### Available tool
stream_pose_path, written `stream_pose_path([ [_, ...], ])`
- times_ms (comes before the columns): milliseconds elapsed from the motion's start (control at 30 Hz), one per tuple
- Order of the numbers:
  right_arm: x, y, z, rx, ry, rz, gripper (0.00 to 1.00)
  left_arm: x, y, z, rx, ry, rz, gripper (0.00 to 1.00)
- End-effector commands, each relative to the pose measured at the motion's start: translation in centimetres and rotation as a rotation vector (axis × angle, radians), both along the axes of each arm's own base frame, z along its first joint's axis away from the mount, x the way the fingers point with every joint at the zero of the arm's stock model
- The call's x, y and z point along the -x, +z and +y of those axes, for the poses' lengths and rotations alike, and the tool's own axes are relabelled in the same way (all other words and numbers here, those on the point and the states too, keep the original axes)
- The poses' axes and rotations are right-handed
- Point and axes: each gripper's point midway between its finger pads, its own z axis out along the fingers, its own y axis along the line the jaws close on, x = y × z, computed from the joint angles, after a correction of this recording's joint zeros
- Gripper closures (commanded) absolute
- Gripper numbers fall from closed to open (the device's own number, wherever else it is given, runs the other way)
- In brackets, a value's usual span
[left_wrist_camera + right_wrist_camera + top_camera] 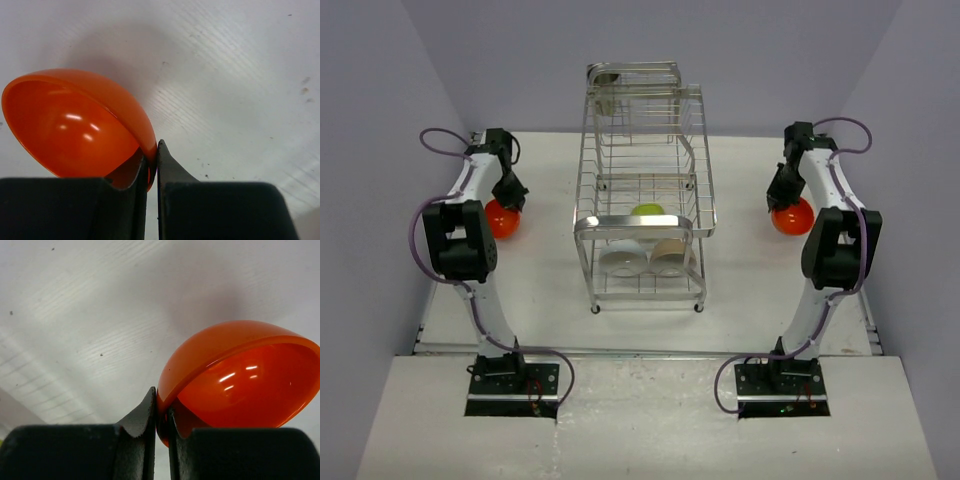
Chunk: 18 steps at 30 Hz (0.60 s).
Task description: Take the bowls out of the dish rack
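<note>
The left gripper [152, 155] pinches the left orange bowl [75, 125] by its rim, the right gripper [162, 410] the right orange bowl [240, 375], likely for lowering onto the table [225, 75] just ahead.

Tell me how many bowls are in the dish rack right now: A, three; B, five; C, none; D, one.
A: a lime-green bowl, a white bowl and a beige bowl sit in the dish rack; the left gripper pinches one orange bowl and the right gripper the other orange bowl, both outside it.
</note>
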Motion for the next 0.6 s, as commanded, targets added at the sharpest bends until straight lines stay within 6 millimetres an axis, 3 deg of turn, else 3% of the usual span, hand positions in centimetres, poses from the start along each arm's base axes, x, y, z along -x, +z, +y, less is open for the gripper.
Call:
stream_pose_path([
  [0, 0.1, 1.7, -3.3, 0.169, -0.019, 0.025, 1.0, -0.1, 1.1, 2.2, -0.106, 0.009, 0.019, 1.0],
  [333, -0.4, -1.0, -6.9, 0.217, -0.063, 0.102, 1.0, -1.0, -1.2, 3.4, -0.15, 0.017, 0.082, 1.0],
  [567, -1.5, -2.5, -7.5, 0.217, -0.059, 0.129, 1.0, -1.2, -2.7, 3.9, -0.131, 0.037, 0.105, 1.0],
])
